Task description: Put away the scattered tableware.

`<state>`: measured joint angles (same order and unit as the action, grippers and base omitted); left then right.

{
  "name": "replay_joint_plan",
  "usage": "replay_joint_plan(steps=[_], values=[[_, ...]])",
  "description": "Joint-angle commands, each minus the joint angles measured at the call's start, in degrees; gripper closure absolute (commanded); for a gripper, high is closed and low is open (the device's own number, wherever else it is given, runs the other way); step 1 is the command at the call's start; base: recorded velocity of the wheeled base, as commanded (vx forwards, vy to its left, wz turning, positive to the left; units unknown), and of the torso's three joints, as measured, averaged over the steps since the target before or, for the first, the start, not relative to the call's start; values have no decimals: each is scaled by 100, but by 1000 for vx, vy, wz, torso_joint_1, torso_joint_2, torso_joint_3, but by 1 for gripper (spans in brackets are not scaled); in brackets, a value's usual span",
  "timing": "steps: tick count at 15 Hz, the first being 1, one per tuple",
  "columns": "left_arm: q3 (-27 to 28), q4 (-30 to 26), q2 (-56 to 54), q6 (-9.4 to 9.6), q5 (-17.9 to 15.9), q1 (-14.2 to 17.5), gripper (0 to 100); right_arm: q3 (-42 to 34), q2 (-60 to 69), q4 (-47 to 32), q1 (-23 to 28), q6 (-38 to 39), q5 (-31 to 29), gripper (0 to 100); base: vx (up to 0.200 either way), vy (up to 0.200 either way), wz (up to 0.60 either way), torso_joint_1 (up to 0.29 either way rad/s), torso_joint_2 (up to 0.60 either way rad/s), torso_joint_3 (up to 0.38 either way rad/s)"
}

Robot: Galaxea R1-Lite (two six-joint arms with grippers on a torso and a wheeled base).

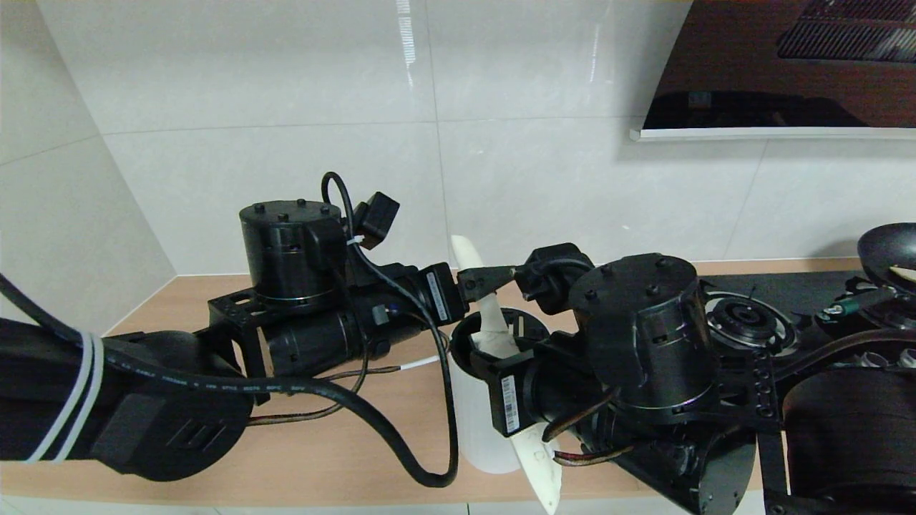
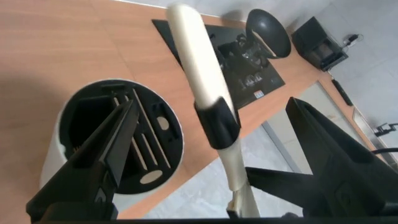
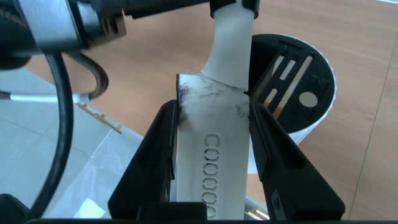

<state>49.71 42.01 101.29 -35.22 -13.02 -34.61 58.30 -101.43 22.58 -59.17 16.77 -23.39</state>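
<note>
white knife held over the utensil holder, not yet in it
right gripper was clamped on the slotted blade. left gripper sat at the handle, open, not gripping it. holder stood on the tabletop. judged light, stiff, smooth plastic, likely slippery; flat blade faces looked the surest hold.

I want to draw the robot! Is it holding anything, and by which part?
Yes: the right gripper clamps the white utensil by its wide, flat end.
</note>
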Motion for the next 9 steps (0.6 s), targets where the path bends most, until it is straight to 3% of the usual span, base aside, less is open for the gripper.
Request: replay_joint_plan(steps=[1, 9], values=[[3, 27, 22, -3, 1, -28, 0, -2, -9, 1, -7, 1, 1, 100, 0, 0, 0, 0, 0, 0], [3, 115, 22, -3, 1, -20, 0, -20, -9, 10, -50, 1, 1, 100, 0, 0, 0, 0, 0, 0]])
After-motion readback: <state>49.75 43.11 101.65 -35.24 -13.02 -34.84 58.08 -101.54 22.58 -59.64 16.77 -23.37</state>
